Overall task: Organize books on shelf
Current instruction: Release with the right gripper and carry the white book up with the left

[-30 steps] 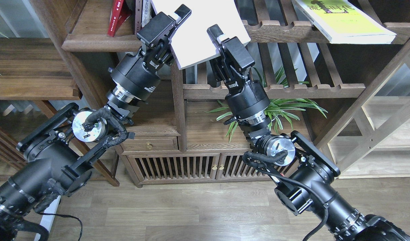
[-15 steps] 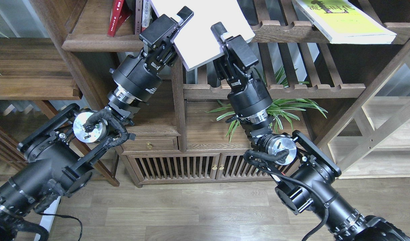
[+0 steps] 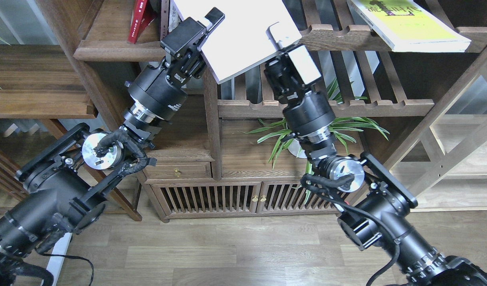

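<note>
The left (image 3: pixel 205 24) gripper pinched the left edge of my white book (image 3: pixel 239 31), the shelf (image 3: pixel 116 49) lying just left.

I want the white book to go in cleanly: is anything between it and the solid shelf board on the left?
Partly. The white book is gripped by the left gripper over the upright post. On the shelf, the red book and another book already stand at its left.
</note>
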Robot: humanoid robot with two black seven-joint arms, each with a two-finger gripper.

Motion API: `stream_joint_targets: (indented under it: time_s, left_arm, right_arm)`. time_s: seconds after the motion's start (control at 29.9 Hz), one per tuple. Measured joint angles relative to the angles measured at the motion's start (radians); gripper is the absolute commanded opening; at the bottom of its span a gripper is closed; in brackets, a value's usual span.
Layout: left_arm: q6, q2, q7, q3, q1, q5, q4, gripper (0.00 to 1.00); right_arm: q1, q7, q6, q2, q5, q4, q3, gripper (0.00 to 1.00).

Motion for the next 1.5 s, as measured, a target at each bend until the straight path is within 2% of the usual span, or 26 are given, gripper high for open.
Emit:
stream_joint_targets:
  time_s: [0.3,0.5,0.67,0.9,1.24,1.5]
  left_arm:
    - [0.0,0.09,0.003,0.01,0.008,0.065,-0.022,0.03]
    - [0.0,0.205,0.006,0.009,0.008,0.13,-0.072,0.03]
    - [0.0,0.366,0.006,0.004,0.009,0.159,-0.177,0.02]
    - [0.0,0.615,-0.001,-0.047,0.034,0.213,-0.251,0.02]
    - [0.0,0.84,0.003,-0.202,0.066,0.251,-0.242,0.02]
    - [0.0,0.898,0.005,-0.272,0.066,0.383,-0.188,0.02]
  right_arm:
    - [-0.006,0.002,0.0,-0.027,0.005,-0.016,0.106,0.77]
    - [-0.038,0.002,0.0,-0.052,0.006,-0.039,0.123,0.78]
    - [-0.057,0.002,0.0,-0.059,0.005,-0.047,0.122,0.79]
    - [-0.061,0.002,0.0,-0.06,0.005,-0.059,0.113,0.8]
    - [-0.061,0.0,0.0,-0.06,-0.002,-0.068,0.093,0.82]
    - [-0.061,-0.001,0.0,-0.061,-0.003,-0.077,0.068,0.82]
